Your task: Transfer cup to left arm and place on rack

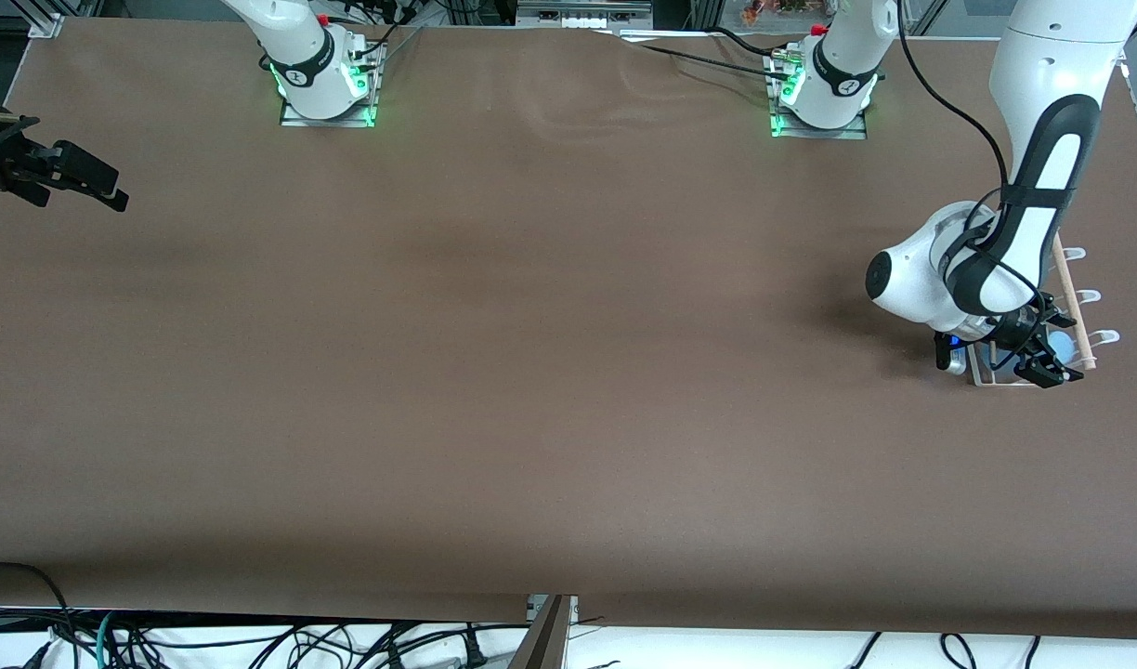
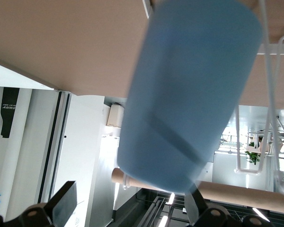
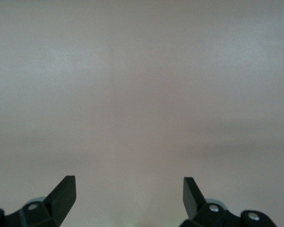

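Observation:
The light-blue cup (image 1: 1060,348) is at the white wire rack (image 1: 1091,297) near the left arm's end of the table. In the left wrist view the cup (image 2: 189,94) fills the frame, tilted against the rack's wires (image 2: 270,94) and wooden dowel (image 2: 236,193). My left gripper (image 1: 1045,360) is over the rack, at the cup. It is open (image 2: 128,208): one finger (image 2: 62,203) stands clear of the cup and the other (image 2: 193,208) is right at its edge. My right gripper (image 1: 113,192) is open and empty (image 3: 128,189), and waits at the right arm's end of the table.
The brown table (image 1: 531,372) is bare between the two arms. The arm bases (image 1: 327,84) (image 1: 824,88) stand along the edge farthest from the front camera. Cables hang past the edge nearest to it.

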You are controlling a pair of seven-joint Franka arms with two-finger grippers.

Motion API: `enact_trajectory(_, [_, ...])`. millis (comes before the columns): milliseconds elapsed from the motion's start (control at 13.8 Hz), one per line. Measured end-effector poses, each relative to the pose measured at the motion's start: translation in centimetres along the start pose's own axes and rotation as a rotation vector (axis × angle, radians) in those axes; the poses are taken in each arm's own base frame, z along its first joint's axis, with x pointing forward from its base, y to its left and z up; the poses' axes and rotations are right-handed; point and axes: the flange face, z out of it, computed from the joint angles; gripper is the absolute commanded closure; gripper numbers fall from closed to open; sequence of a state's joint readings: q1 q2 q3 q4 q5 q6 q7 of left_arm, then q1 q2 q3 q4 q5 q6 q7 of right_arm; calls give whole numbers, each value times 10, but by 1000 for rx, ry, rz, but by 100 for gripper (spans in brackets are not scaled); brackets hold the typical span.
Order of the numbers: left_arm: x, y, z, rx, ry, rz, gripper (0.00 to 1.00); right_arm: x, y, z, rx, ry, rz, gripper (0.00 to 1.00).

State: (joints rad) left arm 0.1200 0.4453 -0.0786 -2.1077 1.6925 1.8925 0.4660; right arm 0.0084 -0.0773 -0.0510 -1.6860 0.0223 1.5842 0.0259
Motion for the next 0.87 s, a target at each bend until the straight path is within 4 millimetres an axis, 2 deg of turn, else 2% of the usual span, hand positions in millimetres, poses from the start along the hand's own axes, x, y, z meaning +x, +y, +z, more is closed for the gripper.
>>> enact_trajectory(218, [-7,-7,-1,-18,8,-40,0,0,0,0,0,0,0,0])
enact_trajectory(364, [-21,-20,-5,-82,43,-121,0,0,-3,0,0,0,-5,0])
enact_trajectory(582, [-69,-54,-26,-177,128,-309,0,0,-6,0,0,-1,-10,0])
enact_trajectory(873, [-151,-94,-57,-288,275,-578,0,0,-6,0,0,-1,-9,0])
